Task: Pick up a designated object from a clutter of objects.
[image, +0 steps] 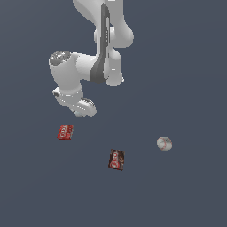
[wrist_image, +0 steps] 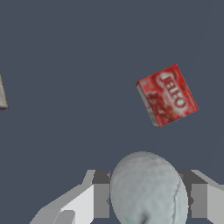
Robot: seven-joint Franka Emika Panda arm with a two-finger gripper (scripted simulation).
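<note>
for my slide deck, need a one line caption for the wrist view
Wrist view: a pale ball sits between the tool's fingers, with a red packet lying beyond.

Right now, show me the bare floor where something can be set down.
Widest bare floor: the exterior view's lower left, below the small red packet and left of the dark brown packet. Also free: everything to the exterior view's right of the white stitched baseball. Tightest by the red packet, near the arm's jaws.
</note>
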